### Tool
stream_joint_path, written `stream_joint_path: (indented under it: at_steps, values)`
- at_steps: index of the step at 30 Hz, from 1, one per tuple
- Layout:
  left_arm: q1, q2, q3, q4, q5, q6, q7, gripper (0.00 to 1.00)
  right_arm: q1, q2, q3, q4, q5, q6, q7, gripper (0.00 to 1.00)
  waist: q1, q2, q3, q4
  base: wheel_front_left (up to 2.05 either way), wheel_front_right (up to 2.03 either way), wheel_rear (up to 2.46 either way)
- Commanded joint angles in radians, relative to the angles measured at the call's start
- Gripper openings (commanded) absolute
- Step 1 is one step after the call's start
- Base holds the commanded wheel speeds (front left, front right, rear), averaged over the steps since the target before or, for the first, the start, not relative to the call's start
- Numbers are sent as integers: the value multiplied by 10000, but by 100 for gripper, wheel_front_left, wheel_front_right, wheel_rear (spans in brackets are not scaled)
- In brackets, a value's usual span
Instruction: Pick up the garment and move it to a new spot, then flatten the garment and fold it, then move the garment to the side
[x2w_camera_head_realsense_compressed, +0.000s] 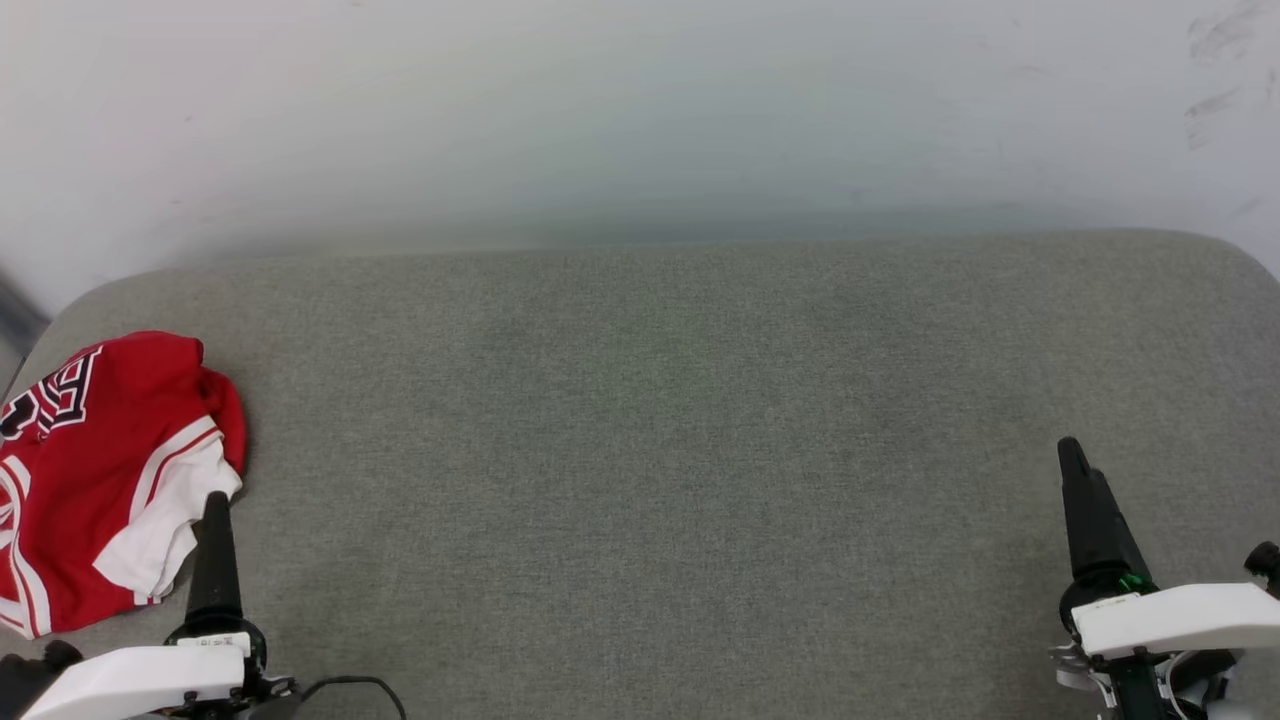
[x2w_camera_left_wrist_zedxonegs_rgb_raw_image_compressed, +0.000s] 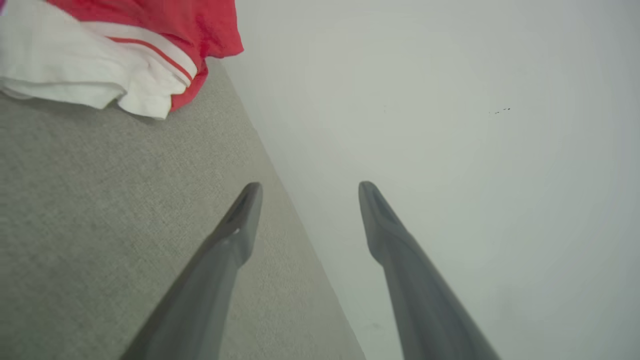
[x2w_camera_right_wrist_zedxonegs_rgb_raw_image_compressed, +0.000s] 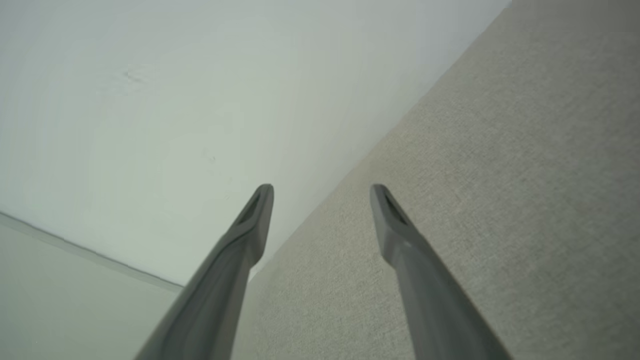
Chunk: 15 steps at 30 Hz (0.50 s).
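The garment lies on the padded surface at nine o'clock, by its left edge. The left gripper sits just beside it at seven o'clock, the right gripper well apart at four. The wall stands behind at twelve.

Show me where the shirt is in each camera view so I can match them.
Head view: shirt at far left edge, beside the left gripper.
Left wrist view: shirt in top left corner.
Right wrist view: grey cushion right, white wall left.
Shared landmark: the cushion's edge against the wall.
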Motion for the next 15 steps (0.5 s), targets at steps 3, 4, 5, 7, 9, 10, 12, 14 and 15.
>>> stream_joint_path:
  at_steps: [3,4,5,7,9,10,12,14,15]
  values:
    - [-148,26,78,-716,1163,70,-174,100,-160,1,24,-569,-1055,3,-169,100,0,0,35,5,0,0,0]
    - [-141,26,17,-913,1482,125,-208,100,-171,1,67,-689,-1296,3,-203,100,0,0,45,7,0,0,0]
    - [-136,26,-49,-1117,1790,247,-241,100,-166,1,97,-788,-1578,3,-238,100,0,0,55,9,0,0,0]
    - [-73,26,-249,-1509,2399,539,-312,100,-173,2,179,-1002,-2130,3,-307,100,0,0,75,11,0,0,0]
    - [3,27,-521,-1857,2875,731,-375,100,-184,2,275,-1211,-2746,3,-372,100,0,0,102,13,0,0,0]
    - [32,27,-658,-2027,3068,781,-413,100,-180,3,319,-1300,-3043,3,-405,100,0,0,112,16,0,0,0]
    - [127,28,-923,-2257,3487,832,-472,100,-189,3,407,-1483,-3609,3,-472,100,0,0,130,19,0,0,0]
    - [180,30,-1130,-2429,3949,914,-536,100,-178,3,539,-1603,-4173,3,-534,100,0,0,144,21,0,0,0]
    - [209,30,-1227,-2495,4187,954,-568,100,-178,4,606,-1647,-4431,3,-569,100,0,0,148,19,0,0,0]
